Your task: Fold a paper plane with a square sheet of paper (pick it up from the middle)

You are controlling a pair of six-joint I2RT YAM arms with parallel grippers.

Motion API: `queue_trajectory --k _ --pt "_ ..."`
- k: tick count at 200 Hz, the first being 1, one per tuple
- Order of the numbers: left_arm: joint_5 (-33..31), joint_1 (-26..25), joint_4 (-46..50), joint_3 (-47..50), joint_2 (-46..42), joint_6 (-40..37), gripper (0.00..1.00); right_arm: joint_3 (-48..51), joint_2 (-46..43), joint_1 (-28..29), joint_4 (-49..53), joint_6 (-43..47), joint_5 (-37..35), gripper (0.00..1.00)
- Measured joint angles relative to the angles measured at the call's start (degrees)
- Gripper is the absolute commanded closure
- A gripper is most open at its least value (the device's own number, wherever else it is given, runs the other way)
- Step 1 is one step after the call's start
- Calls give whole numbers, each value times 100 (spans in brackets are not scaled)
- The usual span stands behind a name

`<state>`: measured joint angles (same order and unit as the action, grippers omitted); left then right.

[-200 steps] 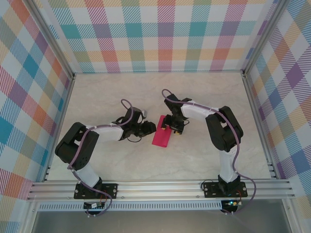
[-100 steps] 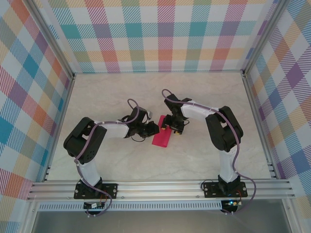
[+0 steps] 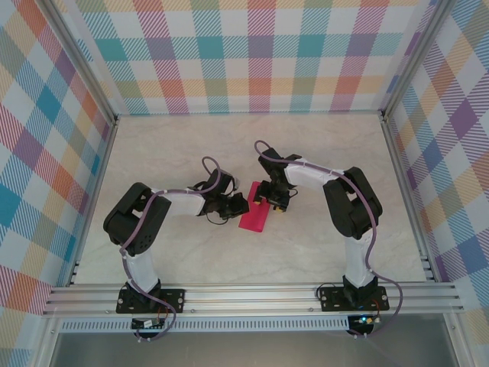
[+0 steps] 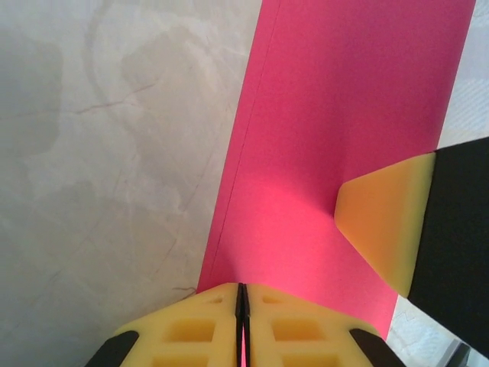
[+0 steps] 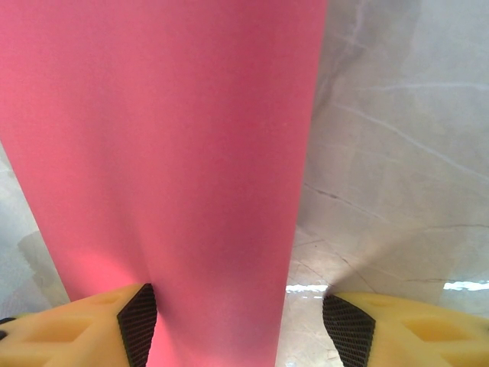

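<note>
The square sheet of paper (image 3: 254, 216) lies on the table folded into a narrow magenta-pink strip. It runs up the left wrist view (image 4: 336, 115) and the right wrist view (image 5: 168, 138). My left gripper (image 3: 238, 205) is at the strip's left edge, its yellow pads pressed together (image 4: 241, 294) over the paper's near edge. My right gripper (image 3: 271, 200) is at the strip's right edge, open (image 5: 242, 321), one finger over the paper and the other over bare table. One right fingertip (image 4: 390, 229) touches the paper.
The marble-patterned tabletop (image 3: 321, 153) spreads around the paper. Metal rails (image 3: 252, 294) frame the near edge, and plaid walls (image 3: 252, 53) close off the back and both sides.
My left arm has reached right to the paper's left edge and its jaws have closed. The right arm and the paper have stayed put.
</note>
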<state>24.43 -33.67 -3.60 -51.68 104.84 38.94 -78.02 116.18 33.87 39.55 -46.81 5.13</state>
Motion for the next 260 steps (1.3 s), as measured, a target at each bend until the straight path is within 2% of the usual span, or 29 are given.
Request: queue_trajectory --k 80,111,131,153,191,237,260 --pt "-70 0 205 -96 13 -101 93 31 -149 0 -103 -33 37 31" --pt "-72 -2 286 -151 46 -125 95 444 -525 -11 -608 92 184 24" --pt "-70 0 308 -164 55 -129 95 824 -885 -52 -769 227 155 25" --pt "-72 0 330 -175 57 -131 95 1167 -1362 -127 -977 385 293 33" --pt "-90 -2 348 -184 59 -146 96 1375 -1615 -177 -1768 551 955 58" --pt "-107 -2 435 -238 70 -146 97 1449 -1427 -179 -2179 656 1495 69" --pt "-127 -9 498 -271 76 -144 97 1458 -1169 -203 -2234 660 1541 69"
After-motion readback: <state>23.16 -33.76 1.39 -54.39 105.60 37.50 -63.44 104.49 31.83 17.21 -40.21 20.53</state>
